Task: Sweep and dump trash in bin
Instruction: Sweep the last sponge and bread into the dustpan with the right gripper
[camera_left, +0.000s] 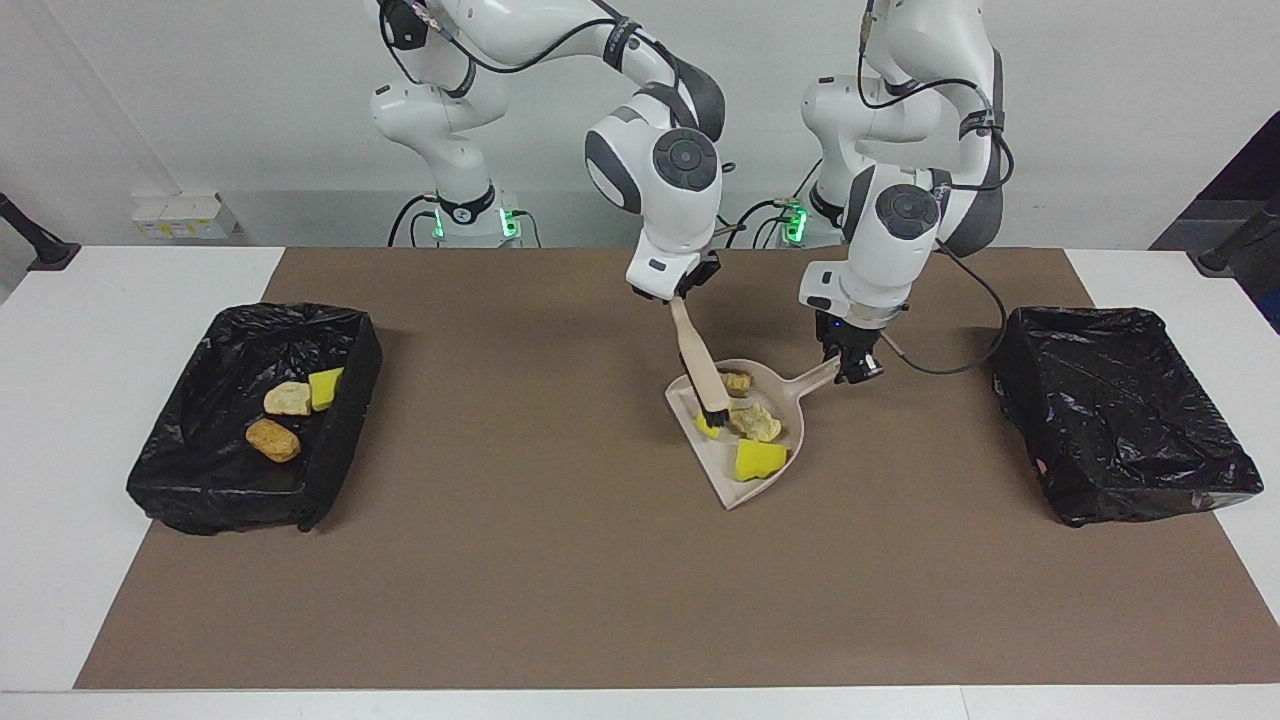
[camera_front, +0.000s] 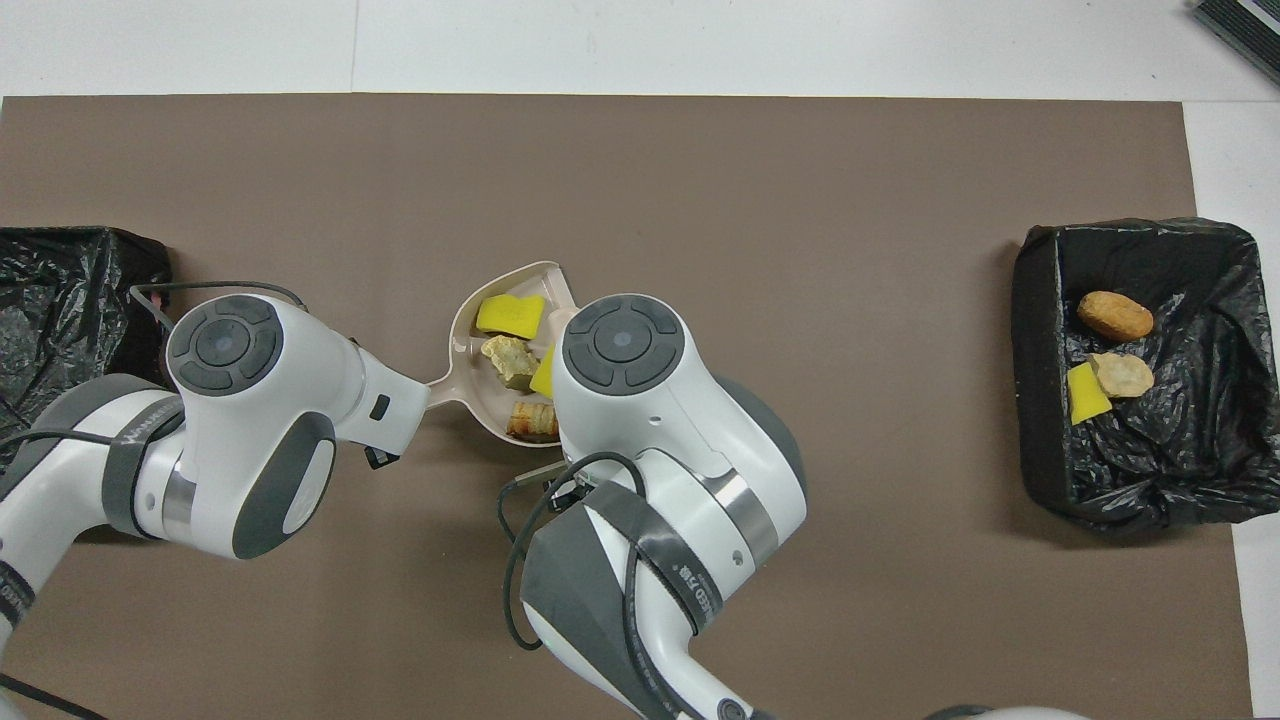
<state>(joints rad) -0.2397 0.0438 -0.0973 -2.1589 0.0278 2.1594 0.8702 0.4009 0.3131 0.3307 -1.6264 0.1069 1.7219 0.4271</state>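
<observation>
Reading the dial with twelve pointing straight away from the robots, I am starting nearest them: the right gripper (camera_left: 688, 292) is hanging over the dustpan's (camera_left: 716, 462) near edge, fingers clamped on the brush (camera_left: 697, 362), whose bristles are pressing a yellow scrap (camera_left: 708, 429) at the pan's mouth. The left gripper (camera_left: 850, 367) is clamped on the pan's handle at about eight o'clock. Working outward inside the pan, I am seeing the orange-brown nugget (camera_left: 738, 381), the tan lump (camera_left: 755, 423), then the big yellow chunk (camera_left: 758, 460) at twelve. I am judging the sweep nearly finished, so I am planning to push that last scrap deeper, tip the mouth upward before lifting, and carry slowly. The bin (camera_left: 290, 316) at three o'clock, well apart, is holding three scraps; the other bin (camera_left: 1120, 410) is sitting at nine
</observation>
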